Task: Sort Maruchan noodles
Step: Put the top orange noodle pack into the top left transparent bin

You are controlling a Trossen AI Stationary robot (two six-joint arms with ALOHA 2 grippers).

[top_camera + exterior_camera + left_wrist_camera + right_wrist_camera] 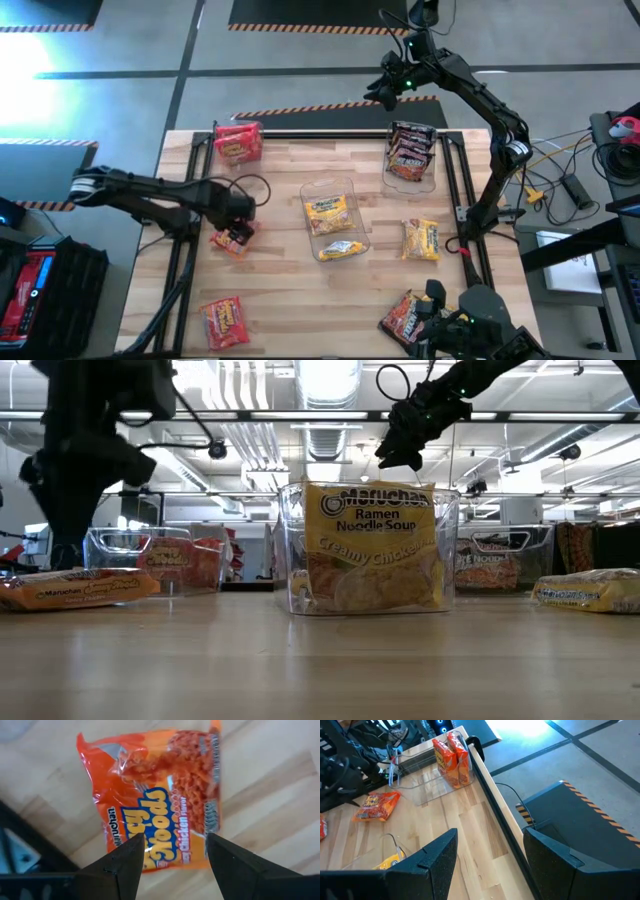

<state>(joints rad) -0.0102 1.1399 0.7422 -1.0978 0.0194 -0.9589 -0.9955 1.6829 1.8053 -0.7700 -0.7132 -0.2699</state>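
High view. We see the wooden table (280, 300) from above. The left gripper (236, 222) hangs low near the left edge, directly over a red packet (232, 240) lying flat on the wood. The right gripper (385, 90) is raised beyond the far edge, near the far right corner. Three clear bins sit on the table: the far left bin (238, 142) holds red packets, the centre bin (333, 215) holds yellow packets, and the far right bin (411, 152) holds dark packets. Loose on the table are a yellow packet (421, 239) toward the right edge, a red packet (222, 322) near the near left corner, and a dark red packet (404, 318) at the near edge on the right.

Low view. The centre bin (368, 550) fills the middle, a yellow "Creamy Chicken" packet (372, 545) upright inside. It blocks our sight of whatever lies behind it. The right gripper (402, 452) hangs above it in the air, holding nothing.

Left wrist view. Both dark fingers (122, 867) stand wide apart above the red packet (155, 800), which lies on bare wood. We see no contact.

Right wrist view. The fingers (432, 862) are spread wide and empty. Below them are the table's far edge, the bin of red packets (451, 757) and a loose red packet (376, 805).
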